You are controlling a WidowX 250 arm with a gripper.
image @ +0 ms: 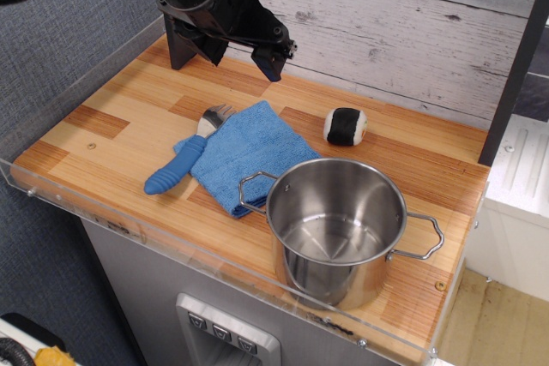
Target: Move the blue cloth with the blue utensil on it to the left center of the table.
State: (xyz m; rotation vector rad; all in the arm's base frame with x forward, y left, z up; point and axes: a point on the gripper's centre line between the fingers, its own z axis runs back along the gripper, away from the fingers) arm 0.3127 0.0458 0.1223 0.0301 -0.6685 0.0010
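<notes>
The blue cloth (247, 152) lies folded near the middle of the wooden table (120, 100), its right corner close to the steel pot. The blue utensil (183, 161) rests on the cloth's left edge, grey head (214, 118) toward the back, ribbed blue handle pointing to the front left and overhanging onto the wood. My gripper (227, 45) hangs above the back of the table, behind the cloth and well above it, with its black fingers (271, 59) spread apart and nothing between them.
A steel pot (336, 229) with two handles stands at the front right, touching or nearly touching the cloth. A black-and-white ball-like object (345, 126) lies behind the pot. A clear acrylic rim (77, 203) edges the table. A plank wall runs along the back.
</notes>
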